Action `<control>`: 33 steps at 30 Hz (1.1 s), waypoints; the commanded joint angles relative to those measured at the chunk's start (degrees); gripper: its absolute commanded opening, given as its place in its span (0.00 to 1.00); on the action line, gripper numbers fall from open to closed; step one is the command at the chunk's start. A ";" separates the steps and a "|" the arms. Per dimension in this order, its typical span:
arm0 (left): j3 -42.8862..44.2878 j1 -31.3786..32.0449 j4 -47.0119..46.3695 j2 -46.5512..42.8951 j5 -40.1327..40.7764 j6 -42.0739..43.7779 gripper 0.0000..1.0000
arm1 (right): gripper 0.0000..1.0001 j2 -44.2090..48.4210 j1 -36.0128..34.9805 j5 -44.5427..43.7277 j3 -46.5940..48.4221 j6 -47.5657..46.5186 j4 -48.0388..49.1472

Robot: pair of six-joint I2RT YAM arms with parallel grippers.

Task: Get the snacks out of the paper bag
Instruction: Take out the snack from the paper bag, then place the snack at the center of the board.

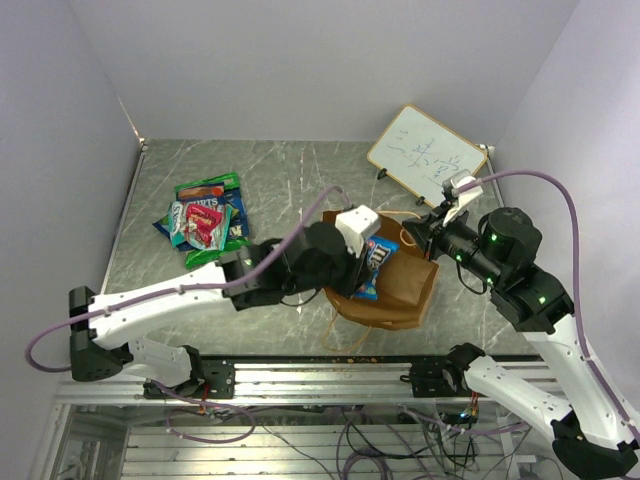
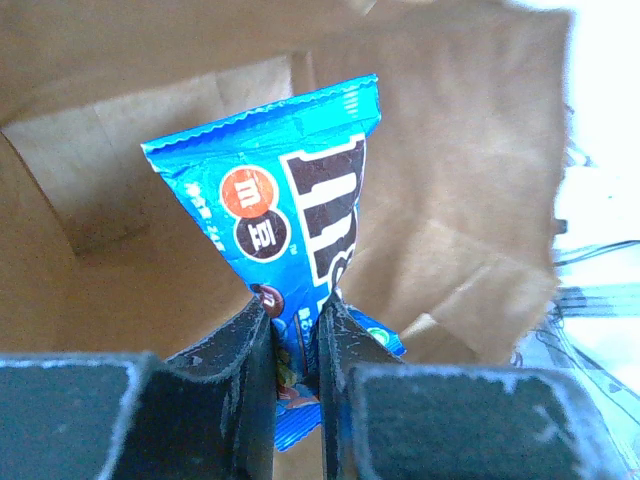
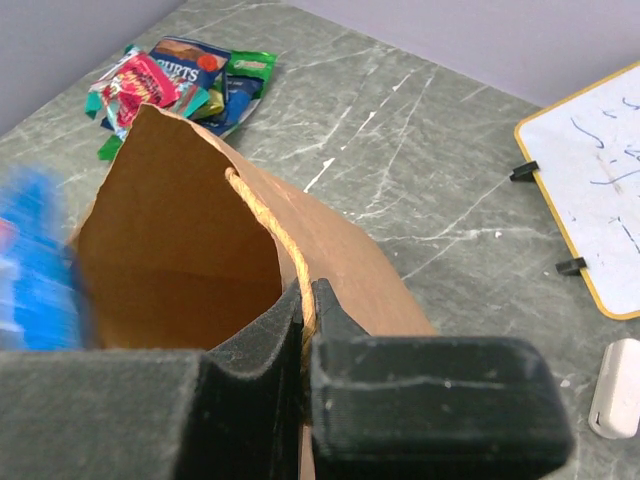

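The brown paper bag (image 1: 405, 285) lies at the table's front middle, its mouth facing up. My left gripper (image 1: 362, 258) is shut on a blue snack packet (image 1: 374, 266) at the bag's mouth; in the left wrist view the packet (image 2: 290, 215) hangs from my fingers with the bag's inside (image 2: 110, 170) behind it. My right gripper (image 3: 308, 300) is shut on the bag's rim and twisted handle (image 3: 268, 222), holding the bag (image 3: 330, 245) open. A pile of green, blue and red snacks (image 1: 205, 220) lies on the table at the left, also seen in the right wrist view (image 3: 180, 80).
A white writing board (image 1: 425, 152) stands at the back right, also in the right wrist view (image 3: 590, 200). A small white object (image 3: 615, 390) lies near it. Grey walls close the table at the back and sides. The table's front edge is a metal rail (image 1: 330, 378).
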State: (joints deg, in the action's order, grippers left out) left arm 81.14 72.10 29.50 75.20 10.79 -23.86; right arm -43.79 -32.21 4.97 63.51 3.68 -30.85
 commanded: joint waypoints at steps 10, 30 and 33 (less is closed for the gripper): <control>22.77 -1.38 9.49 -6.49 29.74 17.10 0.07 | 0.00 -4.13 -0.14 -5.26 1.22 2.36 5.25; 11.28 -50.82 20.39 4.70 16.60 -13.30 0.07 | 0.00 -3.61 -0.14 -14.29 4.28 5.09 -0.38; 10.35 -54.91 21.17 7.57 15.15 -14.96 0.07 | 0.00 -3.40 -0.14 -12.99 4.36 4.32 -1.01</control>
State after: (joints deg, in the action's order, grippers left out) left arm 92.66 21.32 47.35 80.27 33.15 -31.88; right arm -48.05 -32.21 -9.19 66.48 8.34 -30.55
